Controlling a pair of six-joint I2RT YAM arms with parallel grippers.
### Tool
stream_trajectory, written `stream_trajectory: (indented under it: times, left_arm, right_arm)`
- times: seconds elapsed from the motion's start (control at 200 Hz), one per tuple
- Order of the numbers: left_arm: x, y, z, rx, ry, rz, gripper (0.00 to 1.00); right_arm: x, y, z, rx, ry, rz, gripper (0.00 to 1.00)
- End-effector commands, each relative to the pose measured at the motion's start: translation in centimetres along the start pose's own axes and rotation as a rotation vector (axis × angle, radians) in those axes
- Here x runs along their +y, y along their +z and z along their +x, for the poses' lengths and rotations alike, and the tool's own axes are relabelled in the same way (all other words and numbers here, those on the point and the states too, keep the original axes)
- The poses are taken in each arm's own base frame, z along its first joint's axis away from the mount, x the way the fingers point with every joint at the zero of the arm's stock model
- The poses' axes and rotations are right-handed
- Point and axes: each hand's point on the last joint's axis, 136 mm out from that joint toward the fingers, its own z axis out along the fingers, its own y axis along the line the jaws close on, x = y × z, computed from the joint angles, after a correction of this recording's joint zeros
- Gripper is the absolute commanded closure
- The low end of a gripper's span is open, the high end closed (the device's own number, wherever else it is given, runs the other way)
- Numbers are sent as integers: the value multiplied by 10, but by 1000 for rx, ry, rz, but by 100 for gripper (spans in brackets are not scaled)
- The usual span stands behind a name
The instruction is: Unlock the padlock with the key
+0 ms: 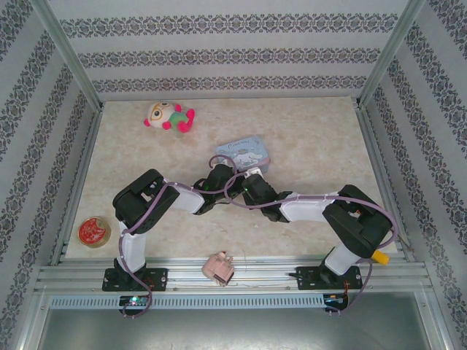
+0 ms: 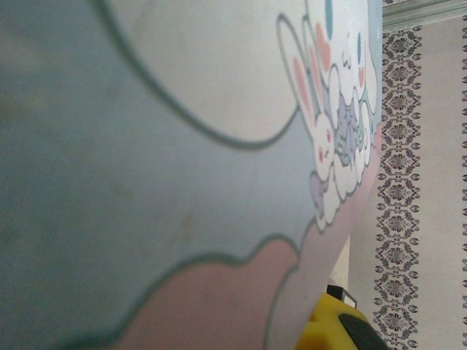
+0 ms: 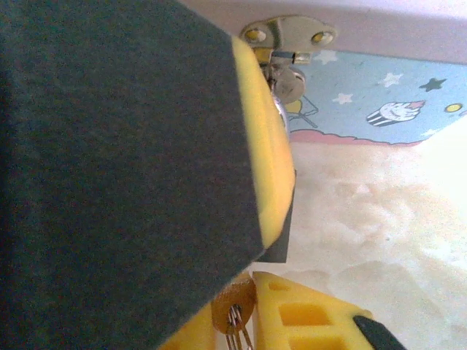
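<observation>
The pale blue cartoon tin (image 1: 244, 152) lies mid-table, and both arms meet at its near side. My left gripper (image 1: 219, 175) is at the tin's near left corner. Its camera sits tight against the tin's lid (image 2: 182, 146), with one yellow finger (image 2: 337, 329) at the lower right; the jaws read as shut. In the right wrist view, a small grey metal padlock (image 3: 287, 82) hangs under the tin's hasp (image 3: 288, 33), half hidden behind my finger. My right gripper (image 3: 255, 281) is closing on the key's (image 3: 235, 305) round brownish head, which has a wire ring through it.
A plush toy (image 1: 169, 117) lies at the back left. A round red-topped tin (image 1: 93, 231) sits at the left edge. A pink blocky object (image 1: 219, 267) rests on the near rail. Patterned walls and metal posts close in the table (image 1: 314, 138).
</observation>
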Motion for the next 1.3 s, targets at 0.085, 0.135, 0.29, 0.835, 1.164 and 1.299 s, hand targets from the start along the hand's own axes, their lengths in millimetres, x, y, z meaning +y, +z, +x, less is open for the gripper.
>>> stream_trajectory:
  times: [0.085, 0.135, 0.29, 0.835, 1.164, 1.299]
  left_arm:
    - [22, -3, 8, 48, -22, -68, 100]
    - [22, -3, 9, 51, -23, -69, 100]
    - [23, -4, 9, 49, -23, -68, 100]
    - [22, -4, 8, 43, -36, -65, 99]
    - [21, -6, 8, 41, -46, -59, 78]
    - [19, -7, 7, 38, -45, -55, 75]
  right_arm:
    - [-2, -3, -26, -47, 128, -118, 93]
    - [-1, -3, -26, -37, 146, -152, 98]
    - [-1, -7, -28, -48, 170, -194, 100]
    - [-8, -18, -30, -59, 228, -273, 100]
    - [-10, -21, -31, -66, 283, -298, 100]
    - [-15, -20, -30, -63, 309, -290, 100]
